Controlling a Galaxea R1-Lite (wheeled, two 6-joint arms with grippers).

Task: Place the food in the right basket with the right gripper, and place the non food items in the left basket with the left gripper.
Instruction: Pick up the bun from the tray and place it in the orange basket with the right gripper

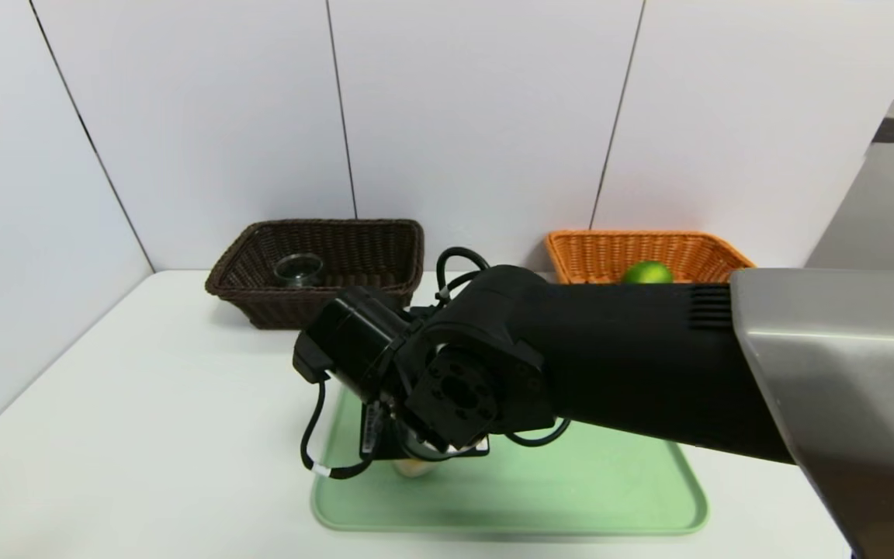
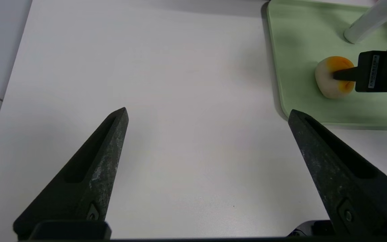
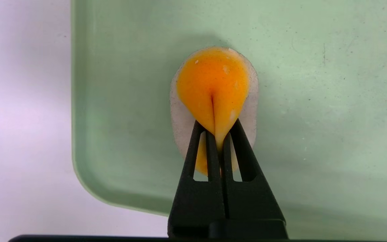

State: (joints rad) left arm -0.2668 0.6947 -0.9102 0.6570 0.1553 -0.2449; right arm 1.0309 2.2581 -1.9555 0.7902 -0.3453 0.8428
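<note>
A soft half egg [image 3: 213, 80], white with an orange yolk, lies near the left front corner of the green tray [image 3: 314, 67]. My right gripper [image 3: 217, 129] is shut on it, pinching the yolk into a fold. In the head view the right arm hides most of the egg [image 1: 413, 466]. The left wrist view shows the egg [image 2: 328, 84] gripped from the side. My left gripper [image 2: 208, 116] hangs open over bare table left of the tray, holding nothing. The brown left basket [image 1: 323, 268] holds a glass jar [image 1: 298, 269]. The orange right basket [image 1: 641, 252] holds a green fruit [image 1: 647, 272].
A white object [image 2: 370, 22] stands on the tray [image 2: 301, 40] behind the egg in the left wrist view. White wall panels close the back and left of the white table [image 1: 144, 388]. The tray [image 1: 610, 489] sits at the table's front centre.
</note>
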